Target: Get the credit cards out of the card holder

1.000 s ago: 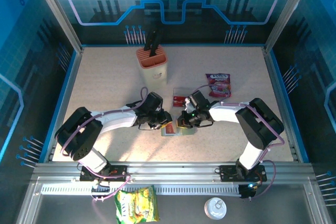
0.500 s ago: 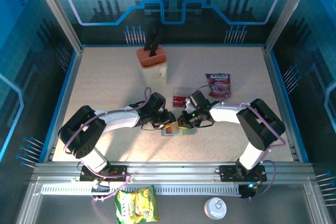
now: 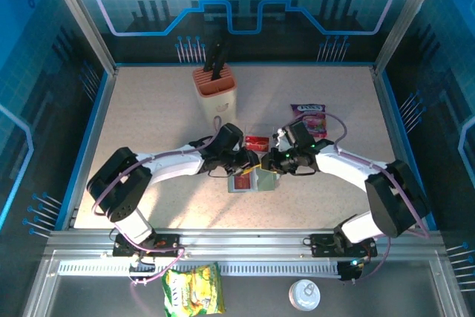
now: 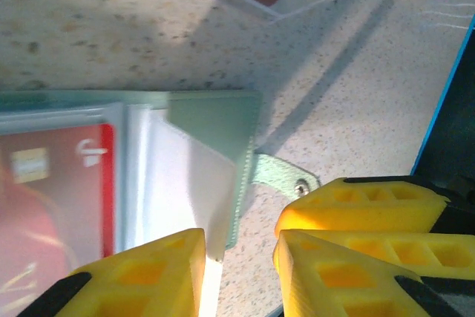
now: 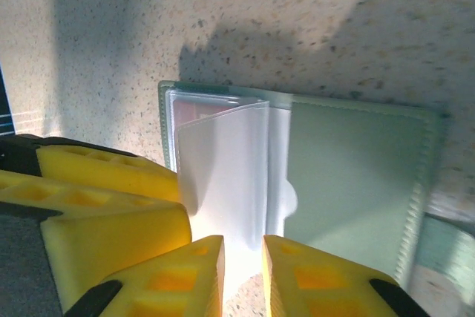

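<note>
Both arms have moved since a second ago: the right arm [image 3: 349,168] is now stretched out with its elbow swung to the right, and the left arm [image 3: 178,162] has moved a little to the right.

On the speckled table [image 3: 148,109] the orange block [image 3: 216,93] with dark handles stands at the far side, left of centre. The purple snack packet [image 3: 310,119] lies right of centre. To its left is the clear plastic stand [image 3: 257,131] with a red card [image 3: 257,142] on it.

Just near of the stand, the card holder [image 3: 266,180] lies open on the table, below the two grippers. One red credit card [image 4: 59,176] sits under a clear cover in its left half. A small strap [image 4: 286,176] with a snap sticks out from the grey-green flap [image 4: 215,120].

The left gripper [image 4: 239,246] has its yellow fingers apart, and the flap's edge reaches into the gap, against one finger. The right gripper [image 5: 243,246] has its fingers only slightly apart, with the edge of a clear sleeve [image 5: 223,176] reaching between them.
</note>
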Tool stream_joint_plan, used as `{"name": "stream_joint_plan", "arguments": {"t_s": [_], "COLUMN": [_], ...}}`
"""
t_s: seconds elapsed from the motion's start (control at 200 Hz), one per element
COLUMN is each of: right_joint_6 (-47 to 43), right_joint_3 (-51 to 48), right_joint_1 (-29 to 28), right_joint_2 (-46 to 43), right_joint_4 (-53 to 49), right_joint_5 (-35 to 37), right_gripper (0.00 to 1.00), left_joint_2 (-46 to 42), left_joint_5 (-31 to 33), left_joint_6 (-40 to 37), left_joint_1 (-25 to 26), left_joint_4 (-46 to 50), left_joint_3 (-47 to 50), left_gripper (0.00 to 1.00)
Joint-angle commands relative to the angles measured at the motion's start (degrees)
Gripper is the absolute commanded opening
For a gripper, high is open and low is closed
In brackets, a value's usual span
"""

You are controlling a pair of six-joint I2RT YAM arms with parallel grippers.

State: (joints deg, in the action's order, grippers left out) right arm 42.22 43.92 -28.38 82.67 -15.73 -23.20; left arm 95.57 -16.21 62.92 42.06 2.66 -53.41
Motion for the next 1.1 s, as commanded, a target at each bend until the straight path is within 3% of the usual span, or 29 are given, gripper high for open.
{"name": "stream_joint_plan", "arguments": {"t_s": [0.0, 0.425, 0.96, 1.091], "right_joint_6": [-2.52, -3.9, -1.05, -0.34], "right_joint_3": [0.85, -0.59, 3.1, 4.01], "right_joint_1": [2.03, 5.54, -2.27, -4.43], "right_joint_2": [-3.92, -9.5, 0.06, 3.19], "right_joint_4": [-5.16, -9.28, -2.71, -0.88], "right_joint_5": [1.02, 1.2, -1.94, -2.06], "right_gripper": [0.22, 0.25, 0.24, 0.24], "left_joint_2": [3.04, 9.95, -4.46, -6.26], "left_joint_5": [-1.79, -2.64, 3.94, 4.32], "left_joint_6": [-0.28, -0.41, -4.77, -4.23], "left_joint_1": [1.41, 3.16, -1.63, -2.59], "left_joint_4": [1.52, 0.17, 8.58, 8.64], "left_joint_3": [-2.84, -6.36, 3.42, 7.12], "left_gripper": [0.32, 0.33, 0.27, 0.18]}}
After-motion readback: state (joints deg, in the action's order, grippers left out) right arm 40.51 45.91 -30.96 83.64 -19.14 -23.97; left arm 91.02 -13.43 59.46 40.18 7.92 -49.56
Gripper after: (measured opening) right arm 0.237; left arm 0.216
